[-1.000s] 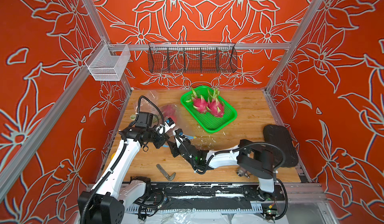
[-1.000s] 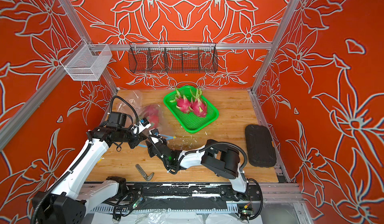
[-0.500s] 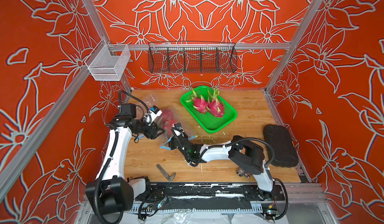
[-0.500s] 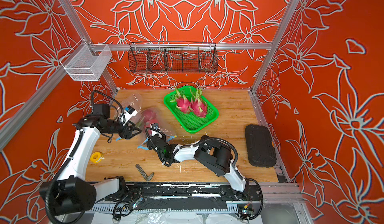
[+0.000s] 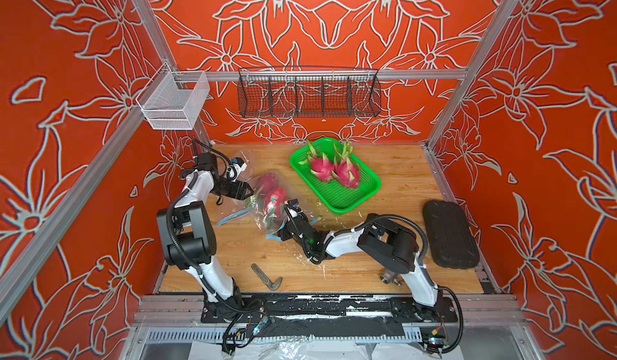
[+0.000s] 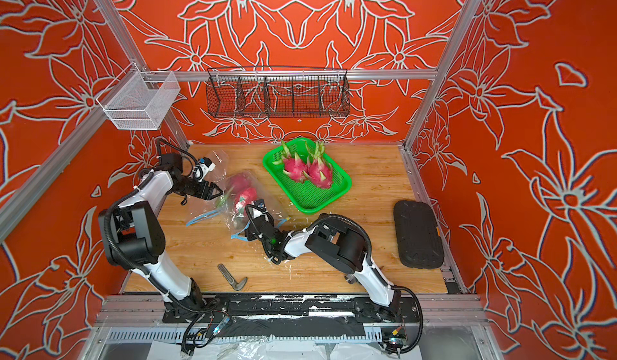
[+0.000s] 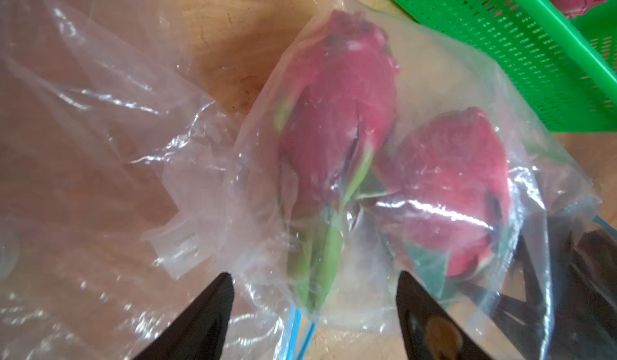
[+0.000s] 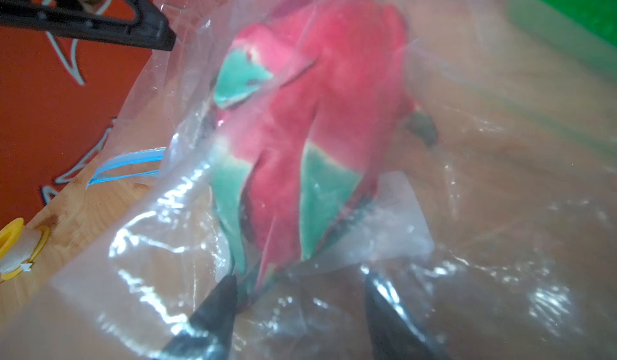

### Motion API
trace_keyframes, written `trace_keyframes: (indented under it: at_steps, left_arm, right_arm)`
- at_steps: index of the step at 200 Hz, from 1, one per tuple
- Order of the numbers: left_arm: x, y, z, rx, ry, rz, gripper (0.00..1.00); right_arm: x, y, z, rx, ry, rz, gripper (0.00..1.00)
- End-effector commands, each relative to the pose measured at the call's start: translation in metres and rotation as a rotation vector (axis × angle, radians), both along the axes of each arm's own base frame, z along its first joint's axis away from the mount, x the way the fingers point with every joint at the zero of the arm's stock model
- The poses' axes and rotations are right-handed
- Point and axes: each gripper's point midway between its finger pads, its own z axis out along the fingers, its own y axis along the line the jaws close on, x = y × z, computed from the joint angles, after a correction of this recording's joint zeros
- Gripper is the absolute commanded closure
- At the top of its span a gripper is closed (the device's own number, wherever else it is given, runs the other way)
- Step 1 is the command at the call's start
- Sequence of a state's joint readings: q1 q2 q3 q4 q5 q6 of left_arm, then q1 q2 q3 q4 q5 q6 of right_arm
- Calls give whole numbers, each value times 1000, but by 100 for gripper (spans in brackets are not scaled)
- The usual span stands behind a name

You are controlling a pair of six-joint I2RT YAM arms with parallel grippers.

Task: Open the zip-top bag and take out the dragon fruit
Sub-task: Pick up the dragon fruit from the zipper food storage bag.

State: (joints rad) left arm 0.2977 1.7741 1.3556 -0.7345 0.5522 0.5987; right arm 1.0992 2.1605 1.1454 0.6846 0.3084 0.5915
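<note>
- Dragon fruit (image 5: 274,197), two, inside clear zip-top bag (image 5: 263,219) lying on desk (image 5: 400,174), between both claws.
- Left claw (image 7: 314,275) wide open, holding nothing; fruit's green end just ahead of its tips.
- Right claw (image 8: 300,278) spread open, bag film draped across tips.
- Green tray (image 5: 337,196) with two more fruits (image 5: 334,171) just beyond; loose clear plastic (image 7: 83,108) beside.

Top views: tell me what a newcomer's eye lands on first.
The red flowered walls hit first, all around the cell. Next comes the green tray at the back of the wooden table, holding two pink dragon fruits, and the clear zip-top bag mid-table with more fruit inside.
</note>
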Motion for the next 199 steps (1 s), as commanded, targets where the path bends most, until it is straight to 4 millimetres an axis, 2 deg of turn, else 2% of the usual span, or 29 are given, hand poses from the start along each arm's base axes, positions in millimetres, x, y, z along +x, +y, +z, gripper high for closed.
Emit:
trace_keyframes:
  at_steps: [1, 21, 55, 70, 94, 110, 121, 135, 141, 149, 167, 184, 199]
  left_arm:
    - [5, -27, -3, -41, 10, -65, 24]
    - [-3, -44, -16, -46, 41, -134, 29]
    - [-17, -54, -33, -46, 92, -187, 51]
    - [-25, -57, -37, -53, 114, -202, 60]
    - [-38, -57, -39, -34, 135, -226, 66]
    - [-42, -52, -36, 3, 143, -230, 67]
    - [-43, -47, -35, 27, 141, -226, 67]
    - [-40, -40, -33, 58, 122, -215, 68]
    - [-37, -37, -32, 79, 111, -206, 70]
    - [-33, -32, -33, 110, 101, -190, 73]
    - [-21, -17, -36, 184, 79, -140, 82]
    - [-15, -7, -42, 241, 79, -111, 83]
    - [-14, -2, -47, 270, 75, -104, 82]
  right_arm:
    - [-7, 14, 13, 108, 1, 59, 33]
    - [-12, 18, 17, 147, 12, 67, 31]
    - [-8, 19, 13, 141, 3, 32, 31]
    - [-1, 19, 4, 93, 12, -7, 31]
    - [14, 15, -15, -39, 25, -89, 34]
    - [18, 11, -22, -56, 30, -113, 46]
    - [17, 8, -22, -42, 30, -114, 60]
    - [12, 6, -6, 4, -6, -93, 80]
    - [9, 5, 1, 18, -26, -75, 91]
    - [5, 4, 10, 37, -48, -51, 99]
    - [-9, 6, 30, 60, -85, 26, 100]
    - [-21, 2, 41, 66, -90, 78, 100]
    - [-28, -10, 46, 45, -88, 92, 100]
